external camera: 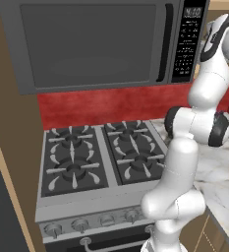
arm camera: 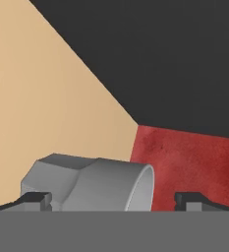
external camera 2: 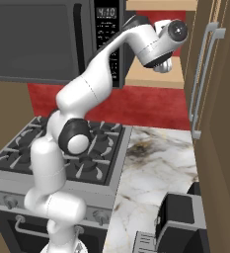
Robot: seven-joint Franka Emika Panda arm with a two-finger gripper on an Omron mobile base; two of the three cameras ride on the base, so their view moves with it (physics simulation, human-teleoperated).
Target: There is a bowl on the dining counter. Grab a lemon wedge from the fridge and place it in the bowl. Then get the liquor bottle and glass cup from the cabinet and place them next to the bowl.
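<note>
Up at the tan wood cabinet (arm camera: 47,98), the end effector (arm camera: 113,199) stands spread wide (gripping nothing), the faceted, translucent grey, tapered glass cup (arm camera: 94,184) between its dark fingertips (arm camera: 35,199), nearer the left one.

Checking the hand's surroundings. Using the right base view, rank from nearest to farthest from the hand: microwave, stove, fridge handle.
From the hand, raised by the cabinet shelf:
1. Microwave, just to its left.
2. Fridge handle, off to its right.
3. Stove, far below left.
</note>
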